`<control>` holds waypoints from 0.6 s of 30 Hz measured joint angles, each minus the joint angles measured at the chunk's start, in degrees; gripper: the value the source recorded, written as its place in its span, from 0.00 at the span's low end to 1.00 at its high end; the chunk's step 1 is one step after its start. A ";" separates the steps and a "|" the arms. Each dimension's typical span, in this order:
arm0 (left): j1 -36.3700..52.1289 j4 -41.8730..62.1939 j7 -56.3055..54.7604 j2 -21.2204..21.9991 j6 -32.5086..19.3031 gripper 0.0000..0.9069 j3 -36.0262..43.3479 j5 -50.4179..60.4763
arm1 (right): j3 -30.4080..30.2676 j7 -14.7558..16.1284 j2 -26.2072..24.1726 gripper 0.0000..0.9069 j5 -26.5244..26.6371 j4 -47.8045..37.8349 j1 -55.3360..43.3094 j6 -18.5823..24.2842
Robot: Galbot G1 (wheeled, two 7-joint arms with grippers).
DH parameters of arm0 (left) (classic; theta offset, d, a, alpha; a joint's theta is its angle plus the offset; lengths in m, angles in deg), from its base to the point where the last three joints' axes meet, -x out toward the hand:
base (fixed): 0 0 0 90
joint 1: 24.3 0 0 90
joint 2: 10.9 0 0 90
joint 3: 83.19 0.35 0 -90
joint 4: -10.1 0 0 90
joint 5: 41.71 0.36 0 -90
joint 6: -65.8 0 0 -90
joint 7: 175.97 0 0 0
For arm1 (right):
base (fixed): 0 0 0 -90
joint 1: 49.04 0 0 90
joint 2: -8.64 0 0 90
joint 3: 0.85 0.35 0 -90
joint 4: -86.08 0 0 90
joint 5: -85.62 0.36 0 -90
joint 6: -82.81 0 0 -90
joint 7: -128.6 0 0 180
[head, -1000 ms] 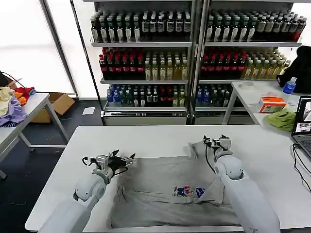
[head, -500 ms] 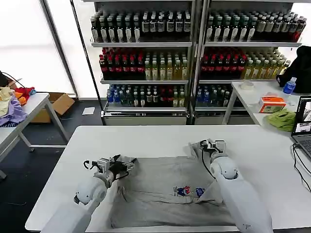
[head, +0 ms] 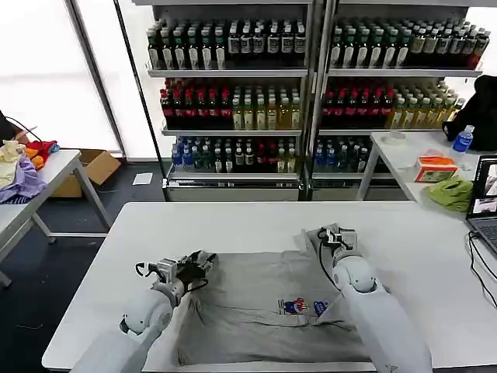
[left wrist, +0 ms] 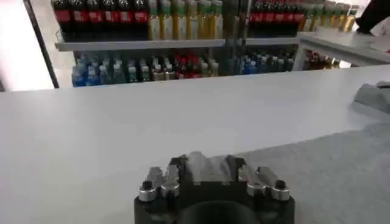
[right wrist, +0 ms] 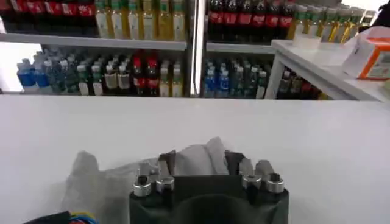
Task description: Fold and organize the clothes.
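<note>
Your grey soft-fabric shirt (head: 272, 307) lies flat on the white table (head: 248, 221). The left gripper (head: 198, 265) pinches the far corner of its hem; the right gripper (head: 328, 235) clamps the bunched right sleeve. Bottle shelves (head: 311, 85) stand well behind.

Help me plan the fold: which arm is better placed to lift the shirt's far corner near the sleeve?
Either could start: the left gripper sits at the grey shirt's far left corner, the right gripper at its far right sleeve. Both jaws have cloth bunched between them.
</note>
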 measured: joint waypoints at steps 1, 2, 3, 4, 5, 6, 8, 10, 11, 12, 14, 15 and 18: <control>-0.09 -0.07 -0.05 0.07 -0.10 0.00 0.00 0.00 | 0.08 -0.01 -0.04 0.00 0.03 0.26 0.18 -0.01; -0.17 -0.14 -0.11 0.15 -0.23 0.00 0.00 -0.01 | 0.09 -0.02 -0.05 0.00 0.07 0.59 0.37 -0.01; -0.24 -0.22 -0.16 0.22 -0.35 0.00 -0.01 -0.05 | 0.18 -0.03 -0.06 0.00 0.16 0.90 0.58 0.02; -0.33 -0.30 -0.20 0.31 -0.50 0.00 -0.07 -0.14 | 0.28 -0.09 -0.11 0.00 0.31 1.24 0.79 0.05; -0.42 -0.40 -0.23 0.40 -0.62 0.00 -0.13 -0.25 | 0.39 -0.15 -0.18 0.00 0.47 1.59 1.00 0.07; -0.54 -0.55 -0.31 0.46 -0.73 0.00 -0.18 -0.36 | 0.50 -0.20 -0.25 0.00 0.65 1.93 1.21 0.11; -0.78 -0.83 -0.44 0.65 -0.98 0.00 -0.21 -0.46 | 0.79 -0.24 -0.43 0.00 1.01 2.76 1.73 0.32; -1.02 -1.17 -0.55 0.94 -1.38 0.00 -0.35 -0.59 | 1.17 -0.30 -0.62 0.00 1.35 3.76 2.27 0.44; -1.11 -1.29 -0.60 1.07 -1.65 0.00 -0.42 -0.63 | 1.41 -0.34 -0.73 0.00 1.41 4.31 2.53 0.57; -1.23 -1.46 -0.76 1.26 -1.94 0.00 -0.56 -0.63 | 1.65 -0.30 -0.84 0.00 1.42 4.99 2.82 0.73; -1.52 -1.91 -0.90 1.55 -2.54 0.00 -0.83 -0.56 | 2.21 -0.21 -1.03 0.00 1.33 6.30 3.36 1.21; -1.68 -2.19 -1.04 1.59 -2.82 0.00 -0.95 -0.43 | 2.53 -0.23 -1.15 0.00 1.38 7.08 3.60 1.47; -2.32 -3.40 -1.46 1.73 -3.89 0.00 -1.51 0.20 | 3.55 -0.27 -1.46 0.00 1.52 9.70 4.39 2.41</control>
